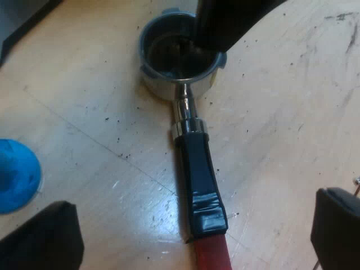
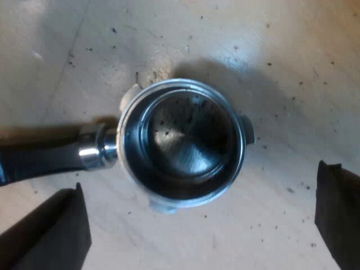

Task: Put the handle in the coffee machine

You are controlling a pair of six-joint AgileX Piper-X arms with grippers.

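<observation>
jaws both spread wide above holder [image 1: 194, 169], blue tamper [image 1: 17, 175] near.

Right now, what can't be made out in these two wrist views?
Left wrist view: far rim of the portafilter basket, covered by the right tool.
Left wrist view: the handle's red end, cut off by the edge.
Left wrist view: the blue tamper, mostly cut off by the edge.
Right wrist view: the dark handle, cut off by the edge.
</observation>
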